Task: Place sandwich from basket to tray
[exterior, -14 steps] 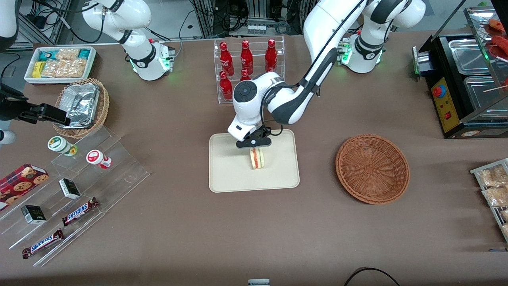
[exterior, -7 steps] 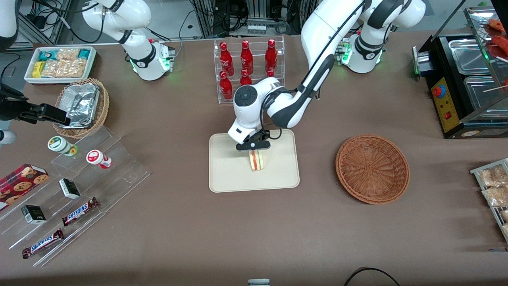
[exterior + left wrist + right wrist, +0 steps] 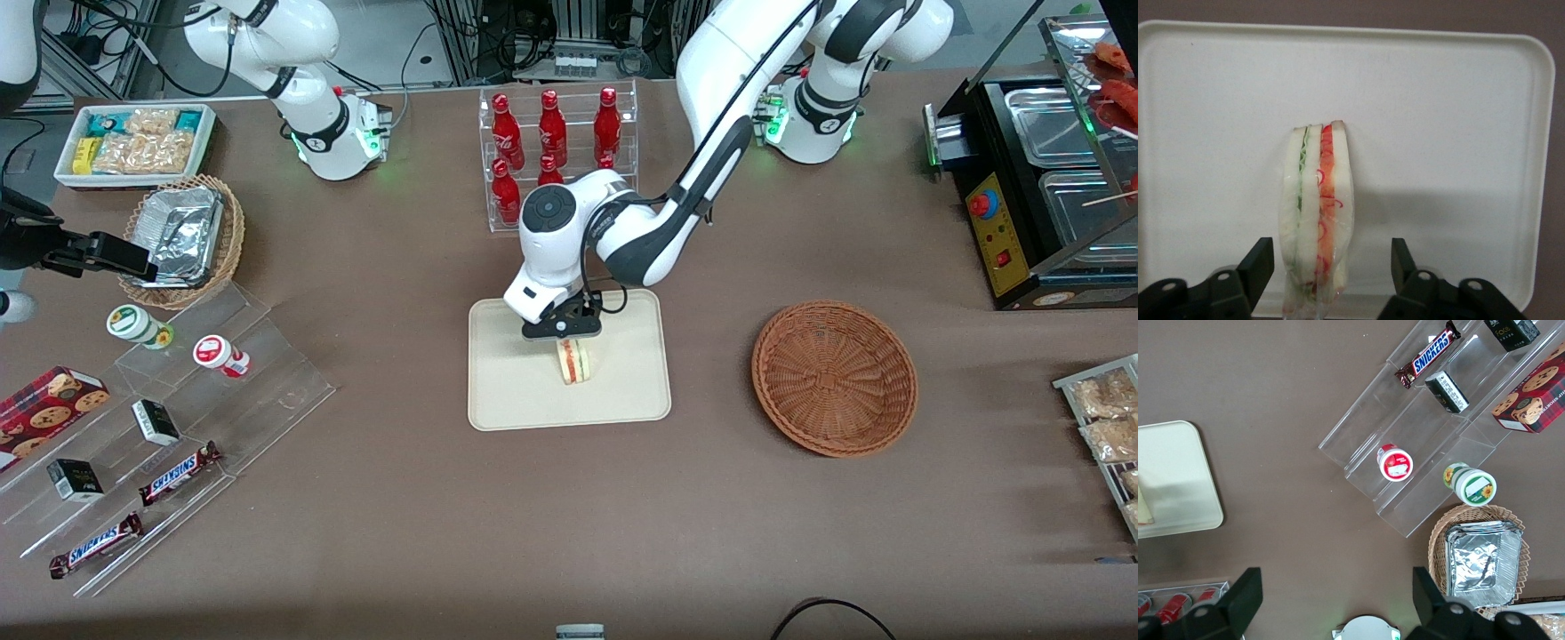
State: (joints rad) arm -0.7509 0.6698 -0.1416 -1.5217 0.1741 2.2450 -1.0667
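- With the small triangular sandwich (image 3: pixel 1317 213) of pale bread and red and green filling standing on edge on the flat cream-beige plastic tray (image 3: pixel 622 391), the left arm's gripper (image 3: pixel 562 327) hangs just above it, fingers (image 3: pixel 1258 263) spread wide and clear of the bread on both sides.
- Releasing looks done; a straight upward retreat, without sideways drift, should keep the narrow upright wedge from toppling.
- Its clear wrap looks loose and could catch a finger.
- The round reddish-brown wicker basket (image 3: pixel 834 378) sits empty, well apart toward the working arm's end.
- A clear rack of red bottles (image 3: pixel 556 142) stands farther from the front camera, near the arm's elbow; a rising arm should mind it.
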